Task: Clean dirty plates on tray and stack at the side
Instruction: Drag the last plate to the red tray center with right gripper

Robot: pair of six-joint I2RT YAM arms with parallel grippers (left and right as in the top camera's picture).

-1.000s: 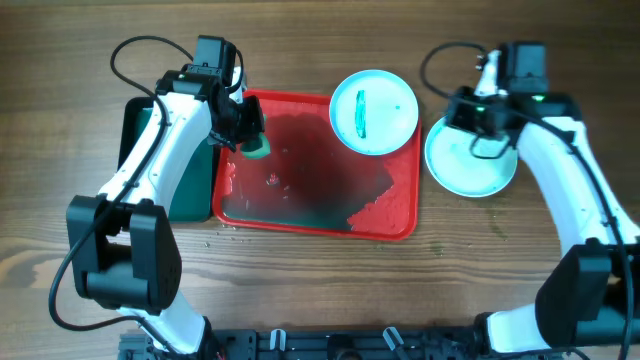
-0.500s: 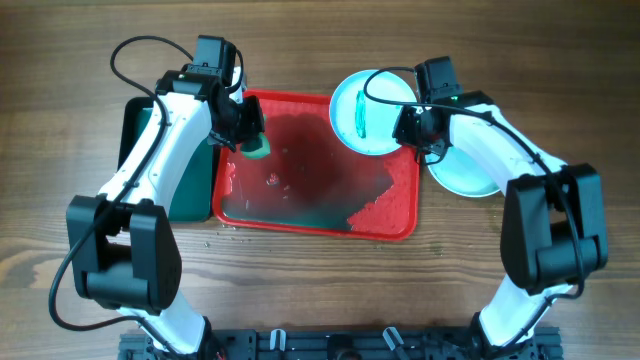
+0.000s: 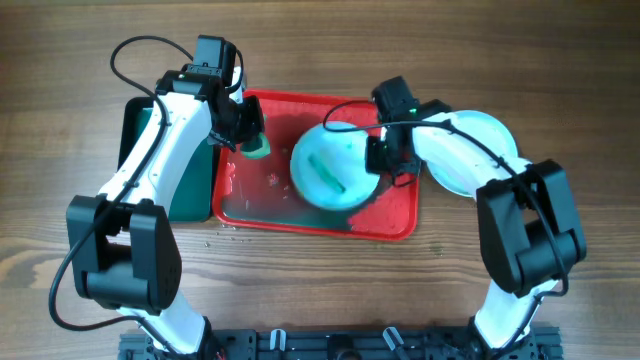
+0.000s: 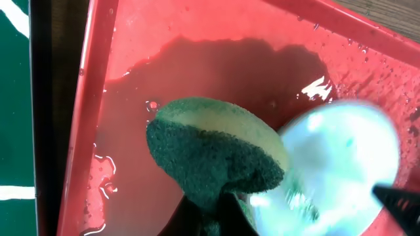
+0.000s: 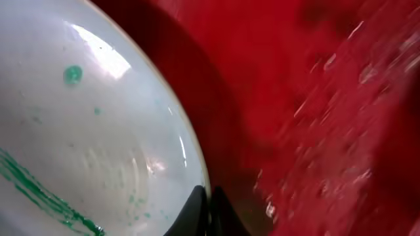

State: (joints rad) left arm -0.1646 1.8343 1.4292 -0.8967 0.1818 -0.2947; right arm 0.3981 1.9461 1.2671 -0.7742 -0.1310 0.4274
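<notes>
Plate (image 3: 328, 170) dragged to tray (image 3: 392, 214) centre, R pincer (image 3: 379, 166) gripping

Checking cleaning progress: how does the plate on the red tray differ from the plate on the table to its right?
The plate on the tray carries green streaks; the plate on the table shows none on its visible part. The first is gripped at its rim by the right pincer; the second lies free, partly hidden by that arm. Both are round, shallow and pale.
</notes>
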